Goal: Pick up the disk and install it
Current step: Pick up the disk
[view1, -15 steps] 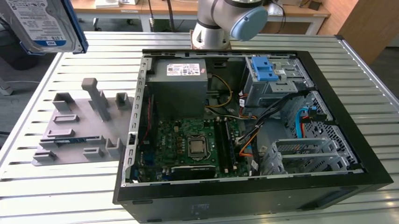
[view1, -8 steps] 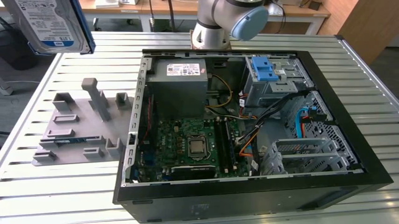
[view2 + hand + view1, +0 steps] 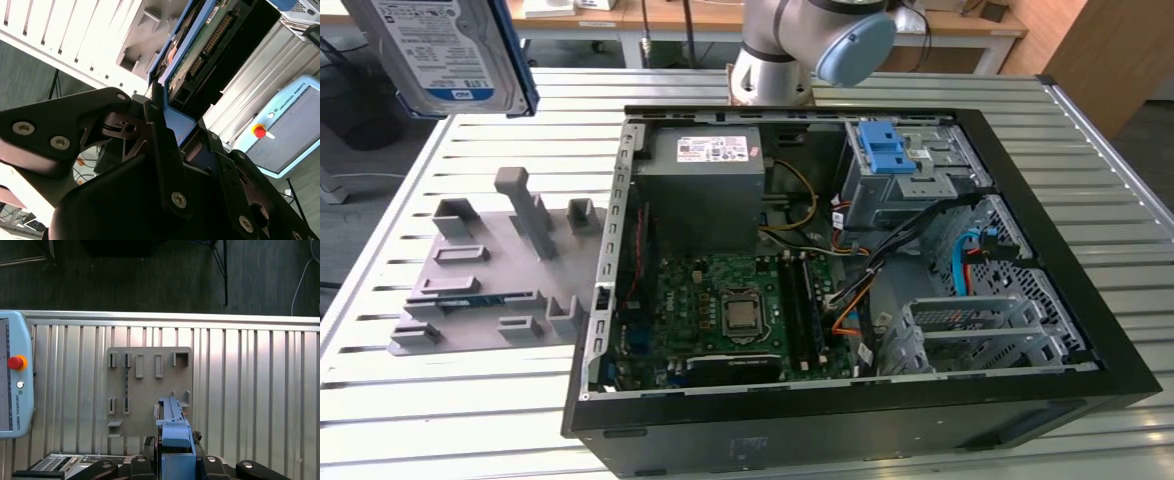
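The disk (image 3: 440,50) hangs high above the table at the exterior view's top left. It is a silver drive with a white-and-blue label in a blue bracket. In the second wrist view my gripper (image 3: 180,131) is shut on the disk (image 3: 200,55), black fingers (image 3: 156,125) clamping the blue bracket, the green circuit-board side showing. The first wrist view looks down along the disk's (image 3: 175,432) blue edge, held over the grey fixture plate (image 3: 150,385).
An open computer case (image 3: 1067,300) lies on the slatted metal table (image 3: 440,420), with a drive cage and light-blue latch (image 3: 894,150), a grey power supply (image 3: 700,165) and a motherboard (image 3: 734,310). The grey fixture plate (image 3: 494,270) lies beside it. A teach pendant (image 3: 15,375) rests nearby.
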`<state>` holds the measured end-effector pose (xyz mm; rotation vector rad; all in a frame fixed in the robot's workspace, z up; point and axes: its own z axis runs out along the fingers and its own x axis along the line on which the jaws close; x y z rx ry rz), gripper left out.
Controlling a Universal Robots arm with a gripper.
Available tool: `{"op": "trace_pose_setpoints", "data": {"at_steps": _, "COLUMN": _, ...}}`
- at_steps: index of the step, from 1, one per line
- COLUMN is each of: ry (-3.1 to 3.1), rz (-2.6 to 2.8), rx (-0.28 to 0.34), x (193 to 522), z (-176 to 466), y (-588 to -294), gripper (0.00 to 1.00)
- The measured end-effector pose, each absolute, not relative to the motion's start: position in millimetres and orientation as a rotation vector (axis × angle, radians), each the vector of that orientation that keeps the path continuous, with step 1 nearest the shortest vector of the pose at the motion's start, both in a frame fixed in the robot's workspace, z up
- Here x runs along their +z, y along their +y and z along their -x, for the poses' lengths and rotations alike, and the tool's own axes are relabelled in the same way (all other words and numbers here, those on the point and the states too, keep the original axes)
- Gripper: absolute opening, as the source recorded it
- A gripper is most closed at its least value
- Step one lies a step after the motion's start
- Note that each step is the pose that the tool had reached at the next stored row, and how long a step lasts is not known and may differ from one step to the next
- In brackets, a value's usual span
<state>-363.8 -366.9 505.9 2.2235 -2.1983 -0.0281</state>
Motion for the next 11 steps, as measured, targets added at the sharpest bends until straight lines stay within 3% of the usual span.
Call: {"op": "trace_pose_setpoints", "data": {"at_steps": 11, "ry": -2.198, "rz": -2.223, "rx": -0.030, "x": 505.8, "z": 345.5, "y": -367.8, "gripper": 0.36}}
